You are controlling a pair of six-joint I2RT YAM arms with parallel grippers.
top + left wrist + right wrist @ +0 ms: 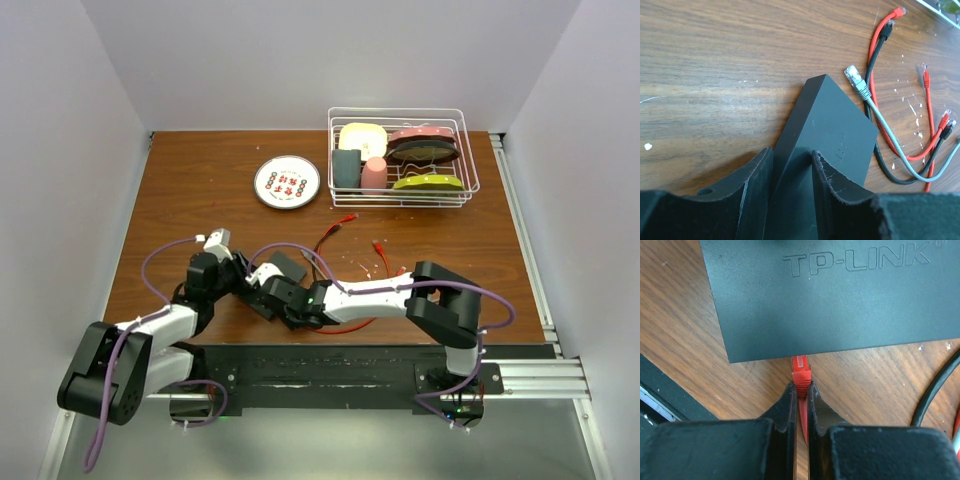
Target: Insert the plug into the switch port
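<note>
The switch is a flat dark-grey box marked TP-LINK, lying on the wooden table near the front. My right gripper is shut on the boot of a red plug, and the plug's clear tip meets the switch's near edge and disappears under it. The sockets themselves are hidden. My left gripper comes in from the left and is shut on the switch, one finger on each side of a raised end. In the top view my right gripper sits just in front of the switch.
Loose red, black and grey cables lie right of the switch, a grey plug near its corner. A white round plate and a wire rack of dishes stand at the back. The black mounting rail runs along the near edge.
</note>
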